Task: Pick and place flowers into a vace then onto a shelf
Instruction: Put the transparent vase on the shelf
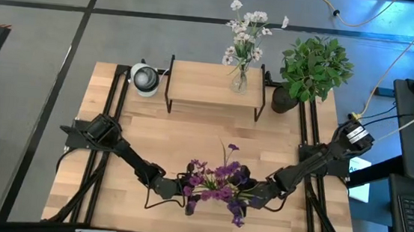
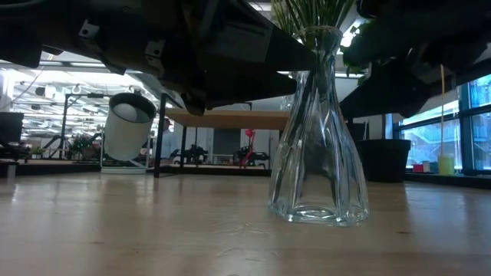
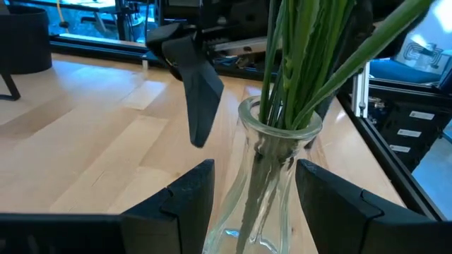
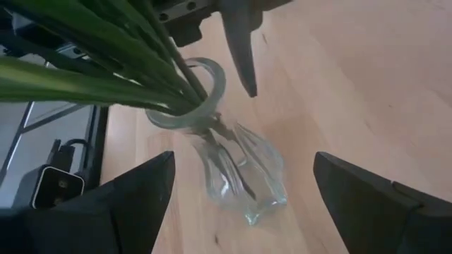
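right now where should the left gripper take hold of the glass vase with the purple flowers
Grip the glass vase at its narrow neck, just under the flared rim, coming in level from the left. The left gripper already has an open finger on each side there; the base flares too wide, and the stems block the top.

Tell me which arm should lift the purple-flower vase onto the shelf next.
Left, probably. The left gripper is open with the glass vase between its fingers, low at the neck. The right gripper is open much wider, farther from the glass. The shelf lies straight ahead of both.
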